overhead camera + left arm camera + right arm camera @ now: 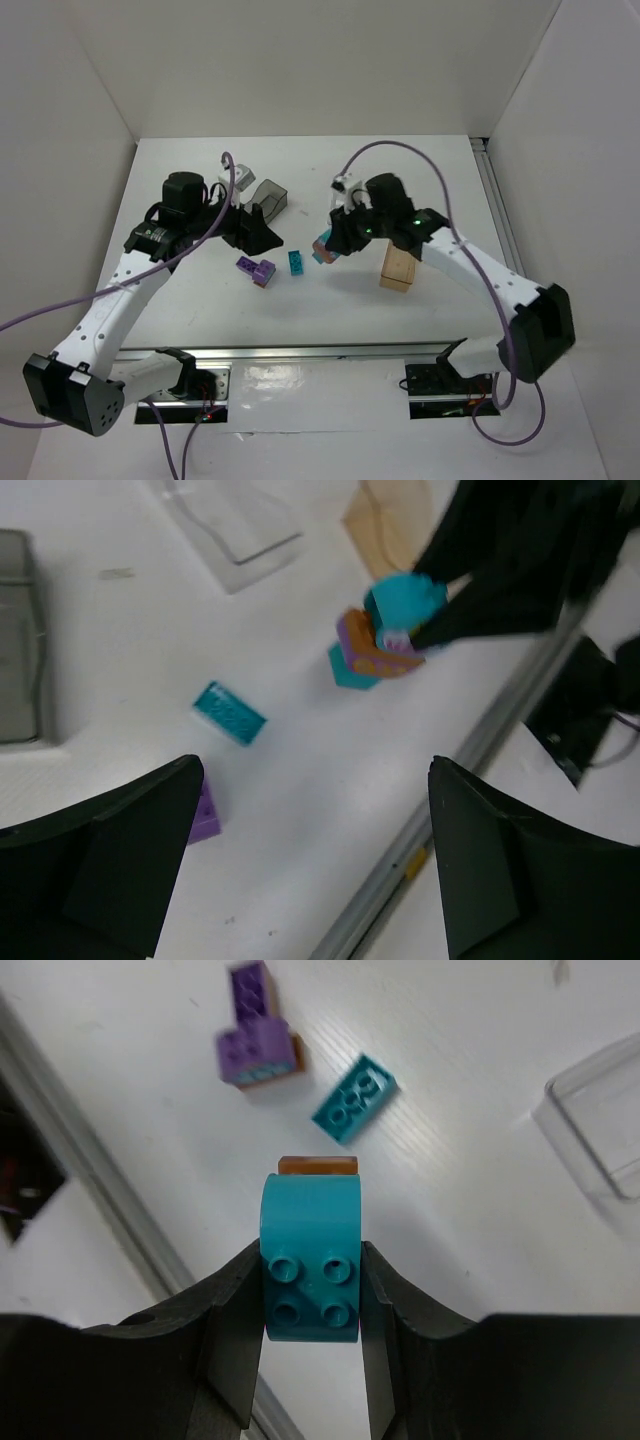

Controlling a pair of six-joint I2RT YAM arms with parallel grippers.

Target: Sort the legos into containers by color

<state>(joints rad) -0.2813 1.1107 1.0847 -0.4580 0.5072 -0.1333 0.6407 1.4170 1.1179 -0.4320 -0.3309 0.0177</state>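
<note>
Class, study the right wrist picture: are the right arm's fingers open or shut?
Shut on the teal lego: both fingers press flat against its sides, with no gap showing.

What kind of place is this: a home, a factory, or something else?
Probably a robot test cell in a lab: plain white walls enclose a white table, two robot arms stand by a metal rail at its near edge, and legos and containers lie on it.

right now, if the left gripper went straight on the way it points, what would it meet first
Probably bare table: the open left gripper aims between the loose teal brick and the brick stack in the right gripper. Neither looks squarely in line, though depth is unclear.
</note>
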